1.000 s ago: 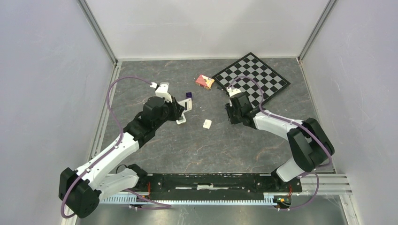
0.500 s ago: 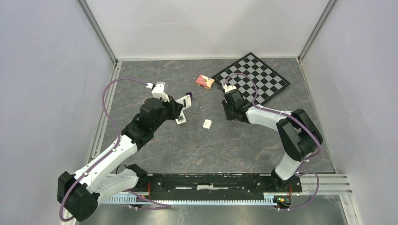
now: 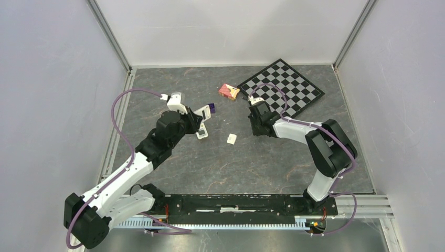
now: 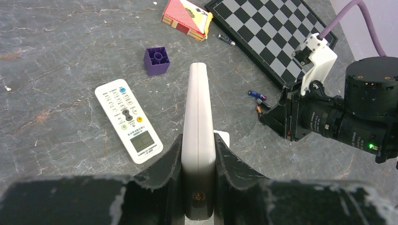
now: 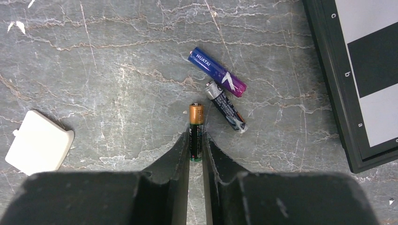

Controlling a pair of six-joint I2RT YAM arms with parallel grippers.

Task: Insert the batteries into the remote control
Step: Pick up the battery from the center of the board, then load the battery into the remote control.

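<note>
My left gripper [image 4: 198, 140] is shut on the remote control [image 4: 198, 108], which is tilted, so its battery bay faces up. In the top view the left gripper [image 3: 198, 119] hangs above the table, left of centre. My right gripper [image 5: 196, 136] points down at the table and is shut on a black battery with a copper end [image 5: 196, 117]. Two more batteries lie just beyond it: a purple-blue one [image 5: 217, 71] and a black-and-silver one [image 5: 225, 106]. Another battery [image 4: 226, 40] lies by the chessboard's edge.
A second white remote [image 4: 128, 120] lies face up, left of the held one. A purple block [image 4: 156, 61] and a red card box [image 4: 187, 18] sit farther back. A chessboard [image 3: 286, 86] fills the back right. A small white cover [image 5: 38, 142] lies between the arms.
The right gripper's fingers have closed in on the copper-ended battery, and that arm has drawn a little toward the far left. The left arm shifted slightly away with the remote.
</note>
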